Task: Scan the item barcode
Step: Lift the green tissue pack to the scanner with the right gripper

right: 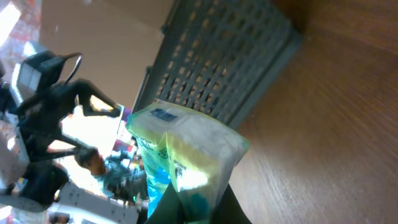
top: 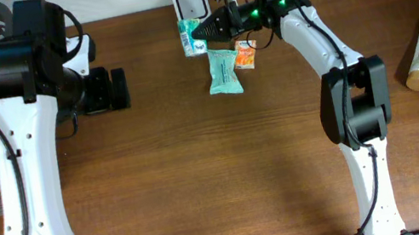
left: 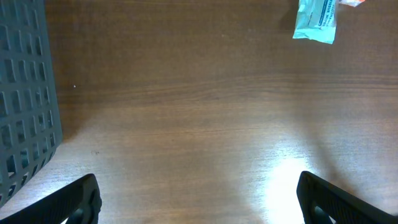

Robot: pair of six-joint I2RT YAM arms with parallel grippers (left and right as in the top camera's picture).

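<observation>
Left gripper, left of centre: jaws spread wide, holding nothing. Teal foil packet and small orange sachet lie on the brown wooden table, upper centre. Beyond them the right gripper pinches a green-and-white soft packet just below the white box scanner, possibly touching it.
</observation>
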